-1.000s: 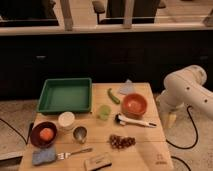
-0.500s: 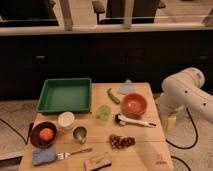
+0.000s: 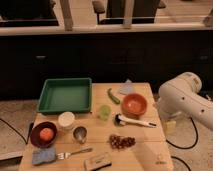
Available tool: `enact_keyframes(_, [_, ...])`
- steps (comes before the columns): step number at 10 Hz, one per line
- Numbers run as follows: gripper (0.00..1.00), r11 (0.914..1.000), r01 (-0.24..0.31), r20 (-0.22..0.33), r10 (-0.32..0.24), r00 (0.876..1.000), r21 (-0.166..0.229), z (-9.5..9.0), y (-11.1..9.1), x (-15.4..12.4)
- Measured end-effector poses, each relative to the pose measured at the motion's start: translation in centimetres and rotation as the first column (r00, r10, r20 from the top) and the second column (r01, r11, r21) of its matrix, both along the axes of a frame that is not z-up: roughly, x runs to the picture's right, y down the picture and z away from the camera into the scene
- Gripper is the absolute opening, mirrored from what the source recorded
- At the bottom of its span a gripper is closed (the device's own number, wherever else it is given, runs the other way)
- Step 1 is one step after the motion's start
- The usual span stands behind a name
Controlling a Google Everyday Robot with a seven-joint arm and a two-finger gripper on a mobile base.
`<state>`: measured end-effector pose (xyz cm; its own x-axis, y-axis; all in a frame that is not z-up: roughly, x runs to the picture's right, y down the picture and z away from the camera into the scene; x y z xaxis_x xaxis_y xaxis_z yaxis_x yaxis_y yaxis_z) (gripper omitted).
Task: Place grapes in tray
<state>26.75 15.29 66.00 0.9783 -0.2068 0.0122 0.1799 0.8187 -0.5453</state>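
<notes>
Approach step: gripper (image 3: 169, 124), spread, is moving slowly off the table's (image 3: 145, 156) right edge. Next I reach for grapes (image 3: 122, 142), then tray (image 3: 65, 95).

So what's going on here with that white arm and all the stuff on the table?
The white robot arm stands to the right of the table. Its gripper hangs open by the table's right edge, holding nothing. The job is to put the grapes into the green tray. The grapes lie on the table's near side, in front of the orange bowl, and the tray at the far left has nothing in it. Nothing has been picked up yet.
</notes>
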Motion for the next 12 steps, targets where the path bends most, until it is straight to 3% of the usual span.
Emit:
enact_keyframes(7, [0.80, 0.9954, 0.095, 0.047, -0.095, 0.994, 0.004, -0.6, 2.4, -1.4])
enact_keyframes(12, [0.80, 0.9873, 0.158, 0.082, -0.159, 0.984, 0.013, -0.6, 3.9, -2.5])
